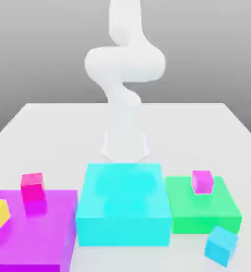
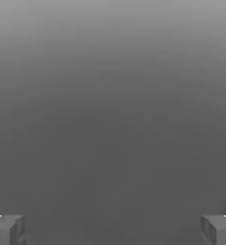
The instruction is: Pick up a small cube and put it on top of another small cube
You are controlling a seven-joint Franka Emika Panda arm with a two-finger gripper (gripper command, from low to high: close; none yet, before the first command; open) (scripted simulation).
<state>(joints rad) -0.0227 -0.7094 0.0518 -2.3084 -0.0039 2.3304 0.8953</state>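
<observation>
The blue cube (image 1: 221,246) lies on the table (image 1: 42,127) at the exterior view's lower right, tilted, just in front of the green block (image 1: 201,212). The purple cube (image 1: 202,181) sits on top of that green block, near its back edge. Both cubes are well apart from the arm (image 1: 124,95), which stands behind the cyan block (image 1: 123,210). In the hand view the gripper (image 2: 113,229) shows its fingertips (image 2: 7,229) spread wide, with nothing between them. Judgement: the task is at its opening step, nothing grasped. The next move calls for carrying the hand over to the blue cube and matching its skewed faces before descending.
</observation>
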